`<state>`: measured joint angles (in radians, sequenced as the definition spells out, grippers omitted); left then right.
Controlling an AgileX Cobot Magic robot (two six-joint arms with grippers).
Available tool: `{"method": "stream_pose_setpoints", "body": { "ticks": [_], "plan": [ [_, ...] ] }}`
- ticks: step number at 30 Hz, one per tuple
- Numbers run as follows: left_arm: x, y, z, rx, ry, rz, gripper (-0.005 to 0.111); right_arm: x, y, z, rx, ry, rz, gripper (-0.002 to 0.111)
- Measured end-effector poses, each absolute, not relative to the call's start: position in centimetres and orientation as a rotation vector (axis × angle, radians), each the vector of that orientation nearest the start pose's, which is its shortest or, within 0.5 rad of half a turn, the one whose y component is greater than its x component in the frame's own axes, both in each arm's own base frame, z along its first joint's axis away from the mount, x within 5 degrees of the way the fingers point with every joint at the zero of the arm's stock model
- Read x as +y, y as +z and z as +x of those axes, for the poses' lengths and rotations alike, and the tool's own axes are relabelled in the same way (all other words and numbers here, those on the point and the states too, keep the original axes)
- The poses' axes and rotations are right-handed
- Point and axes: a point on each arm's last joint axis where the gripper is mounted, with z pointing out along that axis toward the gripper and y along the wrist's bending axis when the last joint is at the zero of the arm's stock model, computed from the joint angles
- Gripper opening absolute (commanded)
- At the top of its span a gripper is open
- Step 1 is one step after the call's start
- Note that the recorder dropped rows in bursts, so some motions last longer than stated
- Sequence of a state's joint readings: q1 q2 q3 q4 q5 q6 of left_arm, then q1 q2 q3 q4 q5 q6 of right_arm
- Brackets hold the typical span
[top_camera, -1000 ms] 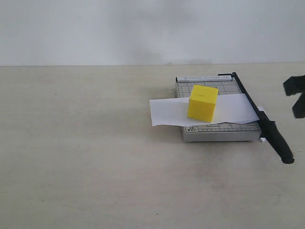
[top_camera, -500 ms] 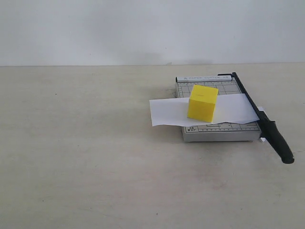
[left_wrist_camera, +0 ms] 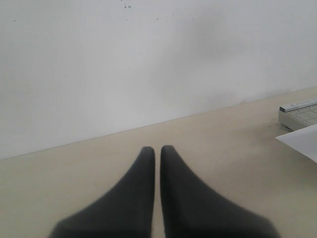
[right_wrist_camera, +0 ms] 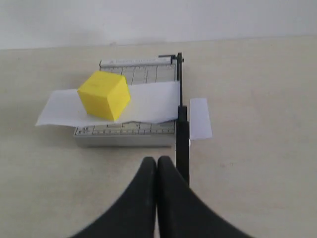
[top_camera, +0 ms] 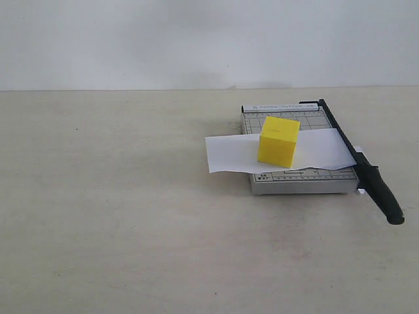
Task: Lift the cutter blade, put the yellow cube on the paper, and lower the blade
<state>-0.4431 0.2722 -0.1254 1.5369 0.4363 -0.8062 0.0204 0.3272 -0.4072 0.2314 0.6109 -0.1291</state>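
The yellow cube [top_camera: 278, 140] [right_wrist_camera: 104, 94] rests on the white paper [top_camera: 229, 152] [right_wrist_camera: 151, 101], which lies across the grey gridded cutter board [top_camera: 298, 181] [right_wrist_camera: 124, 134]. The black cutter blade [top_camera: 366, 170] [right_wrist_camera: 182, 134] lies down flat along the board's right edge, its thick handle past the front edge. A cut strip of paper [right_wrist_camera: 200, 119] sits beside the blade. My right gripper [right_wrist_camera: 157, 159] is shut and empty, hanging short of the handle. My left gripper [left_wrist_camera: 157, 148] is shut and empty, far from the board [left_wrist_camera: 297, 110]. Neither gripper shows in the exterior view.
A beige tabletop [top_camera: 118, 209] spreads to the left and in front of the cutter. A plain white wall [top_camera: 196, 39] stands behind the table's far edge.
One second ago my right gripper showed at the exterior view's right edge; it has since withdrawn out of that view. Cube, paper and blade have not moved.
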Motion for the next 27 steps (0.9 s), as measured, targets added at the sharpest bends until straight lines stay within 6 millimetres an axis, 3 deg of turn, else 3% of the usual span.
{"method": "stream_pose_setpoints", "body": {
  "ticks": [6, 10, 19, 27],
  "plan": [
    [0.4, 23.7, 8.2, 1.55, 0.574, 0.624, 0.004, 1.3, 27.2, 6.9, 2.041, 0.142, -0.107, 0.0],
    [0.4, 23.7, 8.2, 1.55, 0.574, 0.624, 0.004, 1.1, 27.1, 7.5, 1.919, 0.069, -0.154, 0.0],
    [0.4, 23.7, 8.2, 1.549, 0.575, 0.625, 0.004, 0.0, 21.4, 7.3, 1.593, -0.035, -0.044, 0.0],
    [0.4, 23.7, 8.2, 1.547, 0.575, 0.627, 0.004, -0.3, 20.9, 6.2, 1.579, -0.105, -0.022, 0.0]
  ]
}}
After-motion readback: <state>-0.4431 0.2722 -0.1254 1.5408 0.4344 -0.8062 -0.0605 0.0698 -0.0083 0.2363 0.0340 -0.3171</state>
